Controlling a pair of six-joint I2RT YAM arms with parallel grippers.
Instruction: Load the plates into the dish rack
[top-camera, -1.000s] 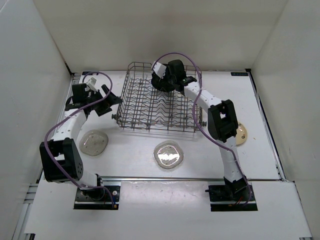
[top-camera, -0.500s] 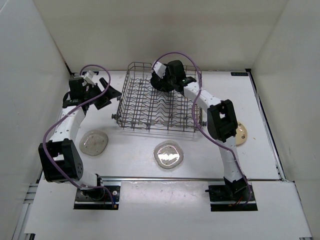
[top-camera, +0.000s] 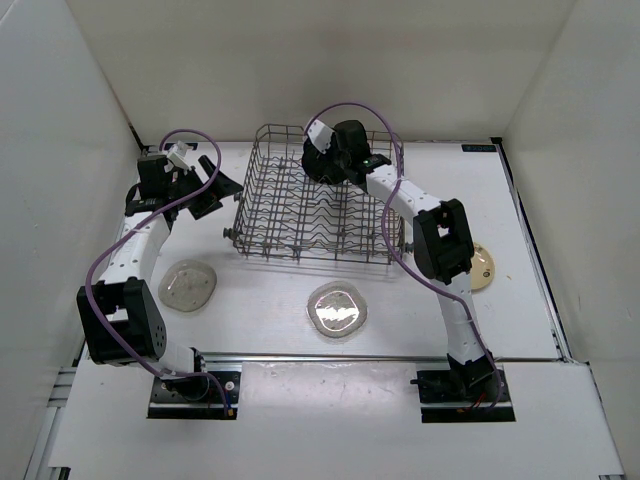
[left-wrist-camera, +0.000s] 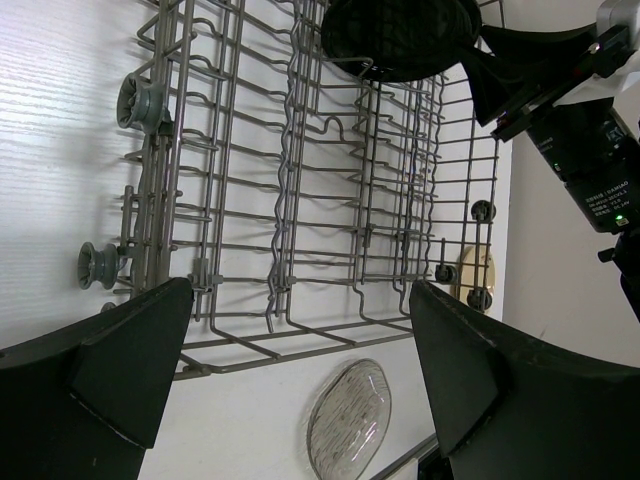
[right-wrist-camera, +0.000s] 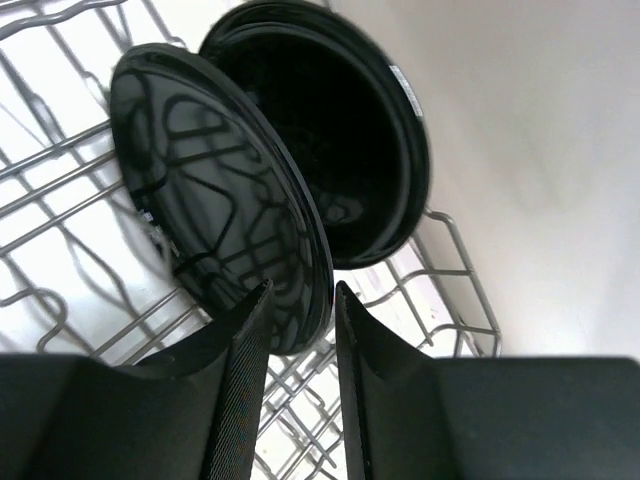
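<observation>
Black plates (right-wrist-camera: 220, 190), two, stand on edge at the rack's (top-camera: 310, 256) far end, faces parallel, leaning, close to the wall (right-wrist-camera: 530, 150); right gripper (right-wrist-camera: 302, 292) slightly parted astride the nearer rim; left gripper (left-wrist-camera: 300, 310) wide open, empty, left of rack.

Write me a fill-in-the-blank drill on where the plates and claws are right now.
1. ___ black plates stand in the dish rack.
2. Both clear plates lie on the ___, outside the rack.
3. The left claw holds nothing, and its jaws are ___.
4. The cream-tan plate lies to the robot's ___ of the rack.
Missing words: two; table; open; right.
</observation>
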